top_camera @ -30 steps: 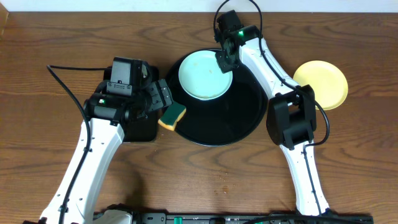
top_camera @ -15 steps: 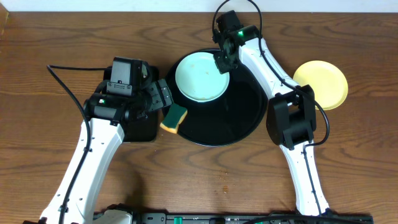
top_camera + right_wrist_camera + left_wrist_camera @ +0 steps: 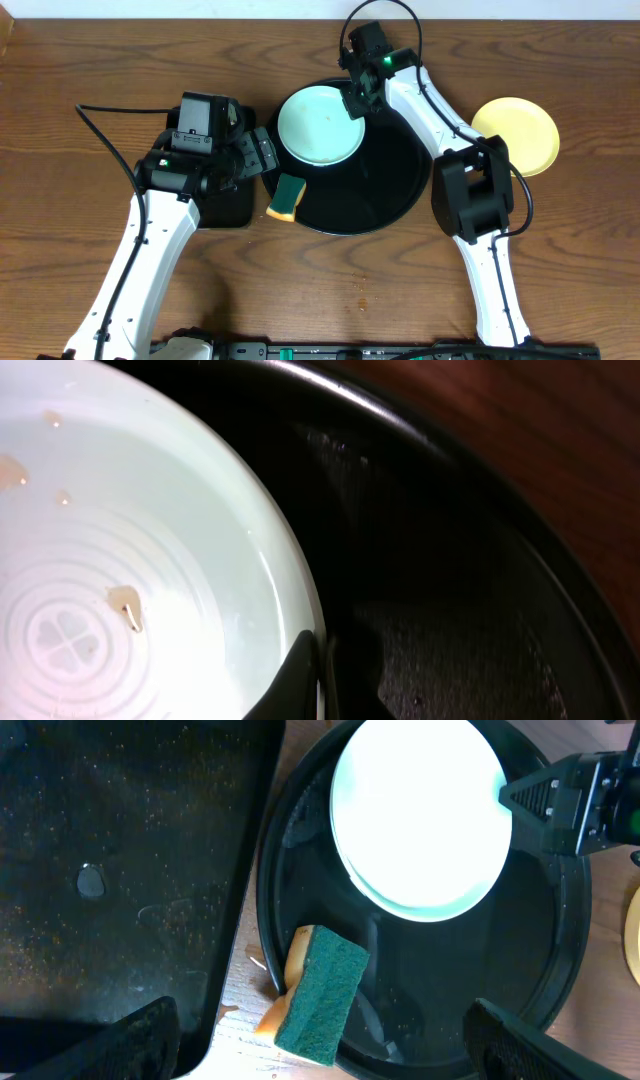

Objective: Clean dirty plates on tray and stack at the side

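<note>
One mint-blue plate (image 3: 318,126) lies at the back left of the round black tray (image 3: 385,195); no second mint plate shows. The right wrist view shows brown smears on the plate (image 3: 150,590). My right gripper (image 3: 357,101) is shut on the plate's right rim (image 3: 312,680). The yellow plate (image 3: 517,135) sits on the table right of the tray. My left gripper (image 3: 264,158) is open wide, left of the tray. A green and yellow sponge (image 3: 288,196) leans on the tray's left rim, well below the left fingers.
A rectangular black tray (image 3: 228,206) lies under my left wrist and also shows in the left wrist view (image 3: 120,870). The right arm's elbow is at the round tray's right edge. Bare wood table lies in front.
The sponge has dropped from the left gripper and shifted toward the front, onto the tray's rim. The right gripper has drawn the mint plate slightly left.
</note>
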Robot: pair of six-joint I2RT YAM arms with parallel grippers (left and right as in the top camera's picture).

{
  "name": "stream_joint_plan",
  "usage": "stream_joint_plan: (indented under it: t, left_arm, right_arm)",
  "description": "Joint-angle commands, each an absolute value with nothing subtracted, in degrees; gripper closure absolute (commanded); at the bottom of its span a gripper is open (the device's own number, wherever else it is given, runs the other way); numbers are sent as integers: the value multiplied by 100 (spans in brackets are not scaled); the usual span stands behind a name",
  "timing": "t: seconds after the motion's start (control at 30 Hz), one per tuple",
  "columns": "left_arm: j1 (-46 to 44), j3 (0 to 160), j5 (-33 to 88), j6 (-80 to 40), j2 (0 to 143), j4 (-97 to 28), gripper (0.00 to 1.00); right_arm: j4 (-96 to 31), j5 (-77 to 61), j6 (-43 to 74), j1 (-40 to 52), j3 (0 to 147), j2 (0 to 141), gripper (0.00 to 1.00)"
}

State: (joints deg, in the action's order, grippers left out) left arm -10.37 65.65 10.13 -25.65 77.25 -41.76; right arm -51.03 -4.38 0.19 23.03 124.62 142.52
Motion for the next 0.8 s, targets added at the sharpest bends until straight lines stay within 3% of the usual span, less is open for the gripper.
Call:
stream_joint_plan:
  t: [0.0, 0.1, 0.3, 0.53, 0.77]
  left_arm:
    - [-1020, 6624, 943, -2550, 7714, -4180, 10]
    - [-1020, 6624, 941, -2550, 7714, -4178, 10]
    - [-1020, 6624, 941, -2550, 7714, -4178, 10]
    - [-1020, 6624, 941, -2550, 7714, -4178, 10]
    - [-687, 6659, 176, -2976, 7511, -3951, 10]
  right_arm:
    - [-5137, -510, 10, 2239, 12387, 13817, 96]
    - [-5262, -504, -252, 2250, 12387, 13474, 65]
    - [-5749, -685, -657, 2491, 12385, 12925, 49]
    - [-6143, -1859, -784, 2777, 12374, 12958, 48]
    - [-6075, -1468, -786, 3242, 12368, 13043, 50]
